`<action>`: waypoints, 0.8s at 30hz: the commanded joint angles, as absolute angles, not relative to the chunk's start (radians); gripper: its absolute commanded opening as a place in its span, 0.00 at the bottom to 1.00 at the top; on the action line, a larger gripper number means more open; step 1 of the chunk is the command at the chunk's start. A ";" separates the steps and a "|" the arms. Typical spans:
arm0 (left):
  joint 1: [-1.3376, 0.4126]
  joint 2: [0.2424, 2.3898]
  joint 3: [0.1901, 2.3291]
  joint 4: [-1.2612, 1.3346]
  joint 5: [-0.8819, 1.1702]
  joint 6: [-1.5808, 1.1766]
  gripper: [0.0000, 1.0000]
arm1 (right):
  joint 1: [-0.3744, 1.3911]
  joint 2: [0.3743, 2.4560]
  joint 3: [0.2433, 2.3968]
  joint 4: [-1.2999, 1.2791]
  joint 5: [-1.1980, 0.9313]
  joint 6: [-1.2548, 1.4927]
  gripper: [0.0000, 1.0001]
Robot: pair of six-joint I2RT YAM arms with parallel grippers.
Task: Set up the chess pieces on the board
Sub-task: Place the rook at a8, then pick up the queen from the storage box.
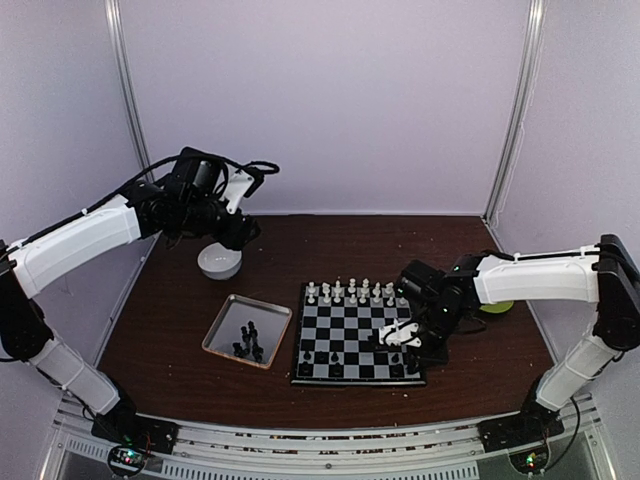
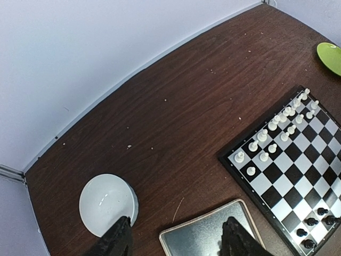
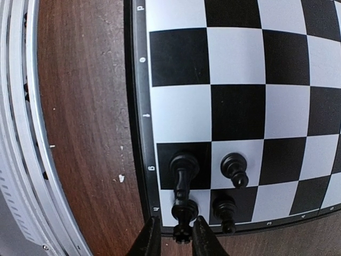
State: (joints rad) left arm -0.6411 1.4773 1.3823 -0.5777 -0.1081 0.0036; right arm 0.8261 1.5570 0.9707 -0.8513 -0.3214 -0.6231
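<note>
The board (image 1: 350, 335) lies right of centre, with white chess pieces (image 1: 350, 292) in two rows along its far side. My right gripper (image 1: 400, 335) hovers low over the near right corner. In the right wrist view its fingers (image 3: 152, 234) stand slightly apart around the top of a black rook (image 3: 184, 210) on the corner square, with a gap on the left side. A taller black piece (image 3: 184, 168) and two black pawns (image 3: 234, 168) stand beside it. My left gripper (image 2: 178, 237) is open and holds nothing, high above the tray's far edge.
A silver tray (image 1: 225, 325) left of the board holds several black pieces (image 1: 250, 340). A white bowl (image 1: 219, 262) sits behind it, under the left gripper. A green plate (image 2: 330, 56) lies at the far right. White walls enclose the table.
</note>
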 commanded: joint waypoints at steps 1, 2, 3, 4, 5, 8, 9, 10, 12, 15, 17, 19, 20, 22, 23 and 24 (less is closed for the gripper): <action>-0.636 1.489 1.419 -0.573 -0.104 0.019 0.59 | 0.828 1.480 1.008 -0.932 -0.356 -0.636 0.23; -0.635 1.489 1.420 -0.574 -0.109 0.021 0.59 | 0.827 1.464 1.018 -0.948 -0.358 -0.641 0.23; -0.635 1.489 1.418 -0.573 -0.117 0.021 0.59 | 0.824 1.447 1.027 -0.962 -0.360 -0.646 0.24; -0.636 1.489 1.418 -0.573 -0.126 0.026 0.59 | 0.819 1.430 1.038 -0.973 -0.362 -0.648 0.24; -0.636 1.492 1.417 -0.573 -0.138 0.032 0.59 | 0.811 1.415 1.046 -0.978 -0.363 -0.650 0.24; -0.636 1.500 1.408 -0.573 -0.192 0.040 0.60 | 0.773 1.367 1.069 -0.972 -0.365 -0.649 0.25; -0.635 1.503 1.409 -0.572 -0.203 0.040 0.60 | 0.755 1.355 1.089 -0.974 -0.364 -0.650 0.24; -0.635 1.508 1.420 -0.584 -0.208 0.036 0.60 | 0.732 1.347 1.113 -0.985 -0.364 -0.655 0.25; -0.636 1.521 1.456 -0.630 -0.201 0.026 0.60 | 0.680 1.334 1.180 -1.018 -0.364 -0.668 0.25; -0.632 1.527 1.493 -0.684 -0.221 0.009 0.60 | 0.591 1.322 1.301 -1.023 -0.354 -0.655 0.28; -0.618 1.519 1.508 -0.711 -0.218 -0.020 0.90 | 0.550 1.316 1.385 -0.995 -0.301 -0.610 0.32; -0.597 1.501 1.519 -0.728 -0.191 -0.042 0.98 | 0.530 1.305 1.472 -0.983 -0.218 -0.565 0.36; -0.593 1.491 1.521 -0.735 -0.200 -0.049 0.98 | 0.519 1.289 1.493 -0.953 -0.186 -0.534 0.42; -0.588 1.474 1.526 -0.753 -0.247 -0.058 0.98 | 0.493 1.246 1.478 -0.841 -0.094 -0.458 0.71; -0.587 1.462 1.522 -0.754 -0.272 -0.056 0.98 | 0.478 1.224 1.452 -0.775 -0.043 -0.412 0.93; -0.586 1.445 1.514 -0.750 -0.289 -0.044 0.98 | 0.462 1.202 1.414 -0.709 -0.005 -0.370 1.00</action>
State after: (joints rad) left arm -0.5976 1.5097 1.4944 -0.7288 -0.2142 -0.0277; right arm 0.5049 1.2858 1.4601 -0.9043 -0.2100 -0.5404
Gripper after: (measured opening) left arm 0.979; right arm 0.732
